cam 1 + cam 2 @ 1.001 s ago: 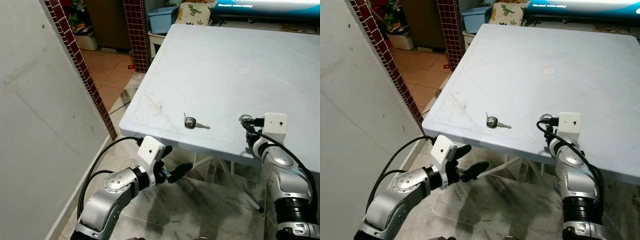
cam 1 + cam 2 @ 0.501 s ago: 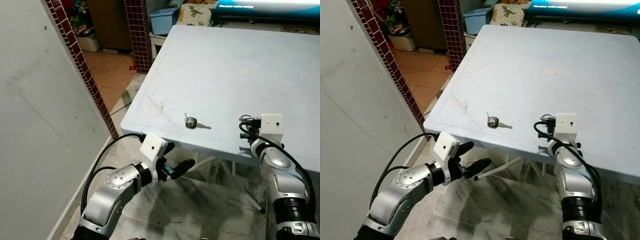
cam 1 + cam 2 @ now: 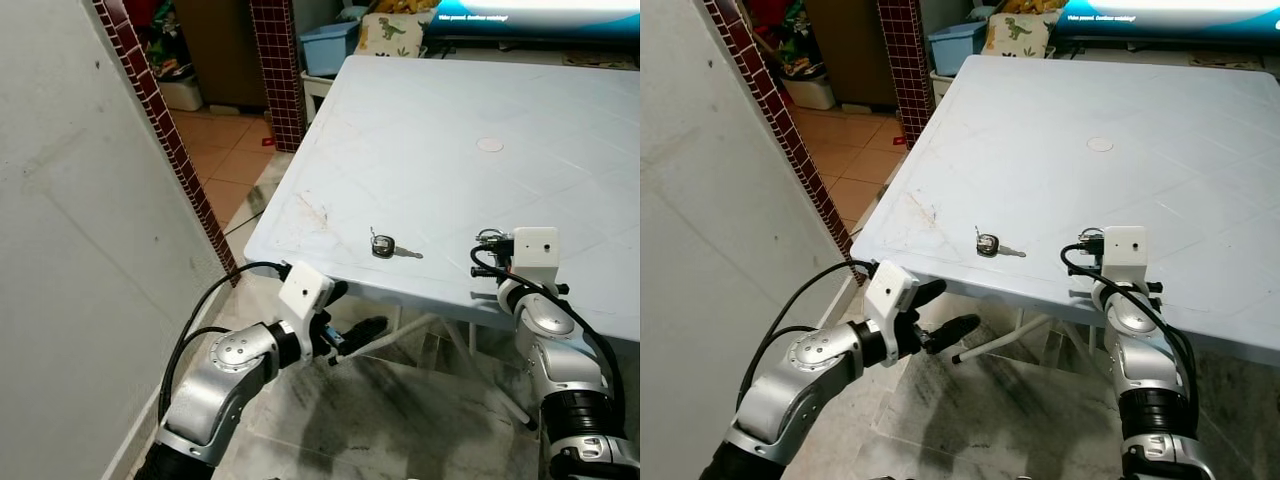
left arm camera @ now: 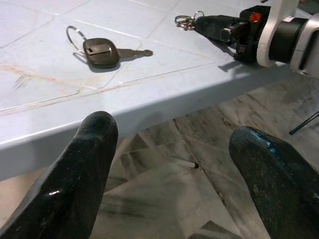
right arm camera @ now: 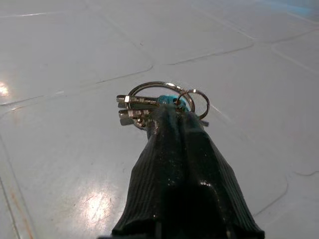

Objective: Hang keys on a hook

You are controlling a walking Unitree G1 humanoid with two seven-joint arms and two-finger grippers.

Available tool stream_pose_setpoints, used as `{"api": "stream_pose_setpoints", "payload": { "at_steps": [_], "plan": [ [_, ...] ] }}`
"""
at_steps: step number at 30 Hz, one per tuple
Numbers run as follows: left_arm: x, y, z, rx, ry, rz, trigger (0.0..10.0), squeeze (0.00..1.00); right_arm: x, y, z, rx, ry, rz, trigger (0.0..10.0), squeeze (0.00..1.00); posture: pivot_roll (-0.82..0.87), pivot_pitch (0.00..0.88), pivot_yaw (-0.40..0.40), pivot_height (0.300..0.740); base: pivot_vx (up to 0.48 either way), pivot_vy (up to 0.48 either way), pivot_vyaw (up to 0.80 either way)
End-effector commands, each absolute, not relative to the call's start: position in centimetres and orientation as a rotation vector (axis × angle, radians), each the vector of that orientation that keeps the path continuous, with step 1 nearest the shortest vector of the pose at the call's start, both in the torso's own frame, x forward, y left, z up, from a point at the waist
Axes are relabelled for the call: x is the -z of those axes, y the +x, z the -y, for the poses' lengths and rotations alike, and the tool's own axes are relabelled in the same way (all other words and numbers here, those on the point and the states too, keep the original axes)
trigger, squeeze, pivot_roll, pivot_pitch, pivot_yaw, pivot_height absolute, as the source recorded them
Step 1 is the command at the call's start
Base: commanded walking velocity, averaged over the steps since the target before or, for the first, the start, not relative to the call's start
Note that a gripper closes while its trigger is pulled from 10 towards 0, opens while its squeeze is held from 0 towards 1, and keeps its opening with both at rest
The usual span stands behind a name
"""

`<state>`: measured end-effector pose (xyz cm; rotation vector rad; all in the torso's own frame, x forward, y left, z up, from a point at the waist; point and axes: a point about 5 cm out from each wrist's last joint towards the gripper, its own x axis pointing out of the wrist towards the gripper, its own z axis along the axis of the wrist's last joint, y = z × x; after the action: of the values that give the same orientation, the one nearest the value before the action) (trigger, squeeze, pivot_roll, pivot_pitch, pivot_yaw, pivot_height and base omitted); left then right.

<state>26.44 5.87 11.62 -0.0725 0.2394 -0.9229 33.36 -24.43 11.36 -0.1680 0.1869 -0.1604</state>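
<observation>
One black-headed key [image 3: 382,244] beside right gripper [image 5: 172,107].

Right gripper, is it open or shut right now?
Shut. In the right wrist view the right gripper has its two black fingers pressed together, pinching the key bunch just above the table.

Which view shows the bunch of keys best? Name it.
The right wrist view: the bunch of keys sits close up, rings clear, pinched in the right gripper. Left wrist view shows it small; the eye views, as a speck.
</observation>
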Motion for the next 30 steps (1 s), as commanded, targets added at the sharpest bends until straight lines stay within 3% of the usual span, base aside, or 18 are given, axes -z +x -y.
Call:
{"api": "stream_pose_setpoints", "payload": {
  "at_steps": [1,13,14,15,16,17,30],
  "plan": [
    [-11.7,26.6,-6.1,0.913,-0.069,-0.231,10.0,0.00,-11.9,33.6,24.4,0.165,-0.182,-0.163,0.0,0.00,-0.05,0.061,0.119,0.740,0.000,0.000,0.00],
    [-12.1,26.9,-6.1,0.898,-0.067,-0.209,10.0,0.00,-14.4,34.1,22.0,0.063,-0.355,0.012,0.0,0.00,-0.04,0.054,0.103,0.740,0.000,0.000,0.00],
    [-12.0,26.8,-6.2,0.888,-0.069,-0.211,10.0,0.00,-14.3,34.1,21.8,0.052,-0.369,0.006,0.7,0.00,-0.03,0.058,0.106,0.740,0.000,0.000,0.00],
    [-12.0,26.8,-6.3,0.883,-0.071,-0.213,10.0,0.00,-14.1,34.1,21.8,0.047,-0.377,0.000,0.7,0.00,-0.03,0.058,0.106,0.740,0.000,0.000,0.00],
    [-12.0,26.7,-6.3,0.887,-0.069,-0.215,10.0,0.00,-14.0,34.2,21.9,0.055,-0.379,-0.005,10.0,0.91,-0.03,0.064,0.104,0.740,0.000,0.000,0.00],
    [-11.8,26.5,-6.4,0.894,-0.064,-0.218,10.0,0.00,-13.8,34.2,22.1,0.066,-0.377,-0.017,10.0,1.00,-0.03,0.055,0.100,0.740,0.000,0.000,0.00],
    [-11.7,26.8,-6.3,0.868,-0.081,-0.215,10.0,0.00,-14.0,34.3,25.2,0.149,-0.360,-0.098,10.0,1.00,-0.04,0.066,0.072,0.740,0.000,0.000,0.00]
  ]
}}
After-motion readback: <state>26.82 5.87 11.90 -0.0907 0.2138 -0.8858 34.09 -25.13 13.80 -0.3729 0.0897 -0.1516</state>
